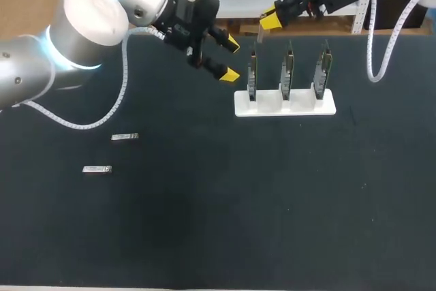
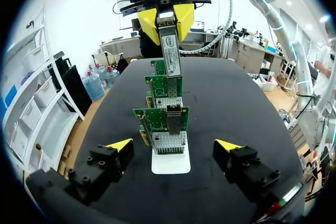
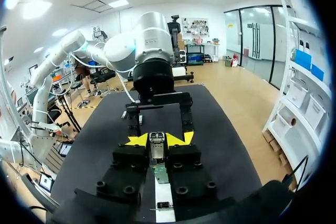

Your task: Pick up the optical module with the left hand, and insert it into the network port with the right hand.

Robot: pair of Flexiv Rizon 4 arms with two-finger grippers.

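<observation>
- Our right fingers (image 1: pixel 271 21) pinch the optical module (image 2: pixel 171 51), upper middle, just above the card with the network port (image 2: pixel 174 118).
- Our left fingers (image 1: pixel 229 74) stand spread beside it.
- Two spare modules (image 1: pixel 125 137) lie left on the bench (image 1: pixel 272 202).

Dark table (image 1: pixel 204 236): white stand (image 1: pixel 285 105) (three network cards), two loose modules (image 1: pixel 125 137)

The table (image 1: pixel 272 202) is black, the stand (image 1: pixel 285 103) is white, the network cards (image 2: pixel 160 121) are green, the optical module (image 2: pixel 170 45) is shiny silver with a white label, and the black left gripper (image 1: pixel 231 59) and black right gripper (image 3: pixel 157 139) have bright yellow tips.
</observation>
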